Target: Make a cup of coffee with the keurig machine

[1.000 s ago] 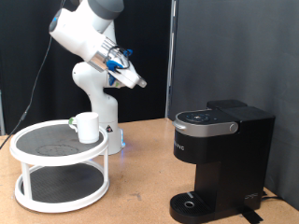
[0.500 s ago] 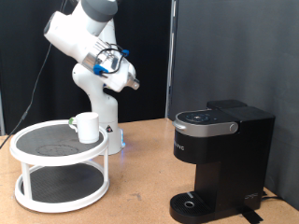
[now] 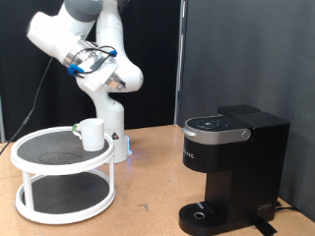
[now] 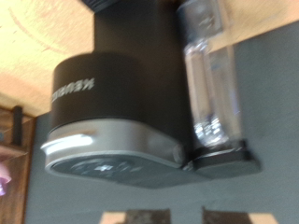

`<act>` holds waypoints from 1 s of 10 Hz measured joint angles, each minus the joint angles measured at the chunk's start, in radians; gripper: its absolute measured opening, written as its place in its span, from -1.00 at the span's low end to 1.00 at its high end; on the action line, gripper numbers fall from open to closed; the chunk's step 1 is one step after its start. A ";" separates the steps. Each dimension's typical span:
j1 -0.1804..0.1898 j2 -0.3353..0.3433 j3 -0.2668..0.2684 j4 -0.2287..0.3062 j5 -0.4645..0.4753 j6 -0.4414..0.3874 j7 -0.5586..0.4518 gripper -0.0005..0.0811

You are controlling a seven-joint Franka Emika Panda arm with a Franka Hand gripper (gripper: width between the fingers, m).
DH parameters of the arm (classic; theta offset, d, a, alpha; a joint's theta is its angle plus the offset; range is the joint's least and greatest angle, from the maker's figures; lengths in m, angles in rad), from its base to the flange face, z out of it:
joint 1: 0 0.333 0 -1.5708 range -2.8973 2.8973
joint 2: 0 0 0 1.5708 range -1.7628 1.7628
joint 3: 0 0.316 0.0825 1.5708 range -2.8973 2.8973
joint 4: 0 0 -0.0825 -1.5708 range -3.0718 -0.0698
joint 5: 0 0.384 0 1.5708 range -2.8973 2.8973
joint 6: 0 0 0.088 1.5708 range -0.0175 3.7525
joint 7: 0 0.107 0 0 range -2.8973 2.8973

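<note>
The cup (image 3: 92,134) is set on the upper shelf of a two-tier round stand (image 3: 39,180) at the exterior view's left, toward that shelf's right edge. The keurig machine (image 3: 232,167) is placed well apart from it at the exterior view's right, on the same table (image 3: 143,202). The robot's base (image 3: 111,128) is found just behind the stand, and the gripper (image 3: 87,62) is raised high above the stand, far from both cup and machine.
</note>
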 joint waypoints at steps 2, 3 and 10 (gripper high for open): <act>-0.030 -0.024 -0.037 0.003 -0.089 -0.082 -0.034 -0.99; -0.029 -0.024 -0.037 0.001 -0.084 -0.078 -0.033 -0.99; -0.135 -0.080 -0.156 -0.014 -0.242 -0.190 -0.180 -0.99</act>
